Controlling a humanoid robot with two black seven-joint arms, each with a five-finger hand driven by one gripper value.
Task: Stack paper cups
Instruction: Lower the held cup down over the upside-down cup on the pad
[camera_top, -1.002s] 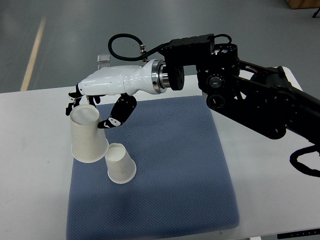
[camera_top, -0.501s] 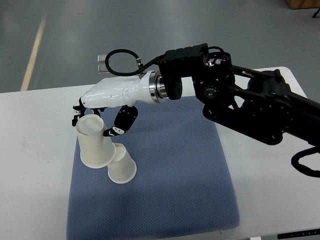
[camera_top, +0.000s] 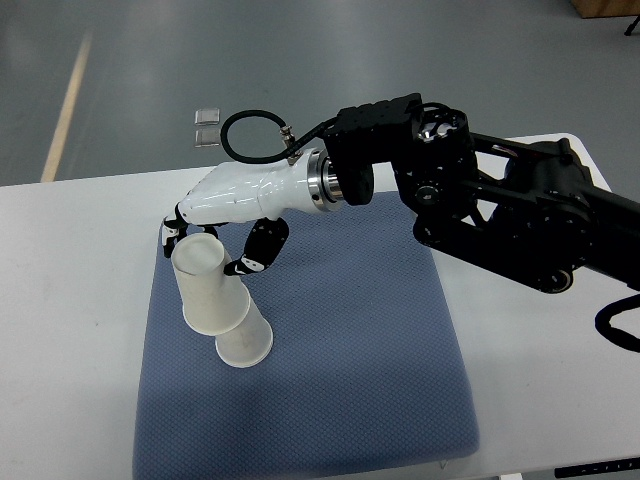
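Bench (camera_top: 70, 300): white top, carrying a blue-grey mat (camera_top: 340, 340) that covers most of its middle.
Upper cup (camera_top: 207, 285): white paper cup, mouth up and tilted toward the left, held over the left part of the mat; its lower end appears to be on or just above the upturned base of the lower cup, though the exact seating cannot be told.
Lower cup (camera_top: 245, 338): white paper cup standing on the mat just right of and below the upper cup, mostly covered at its top by that cup.
Right hand (camera_top: 215, 235): white shell with black fingers (camera_top: 258, 250), reaching in from the right; the fingers are curled around the rim area of the upper cup, gripping it from both sides.
Right arm (camera_top: 500, 215): black, jointed, entering from the right edge across the bench.
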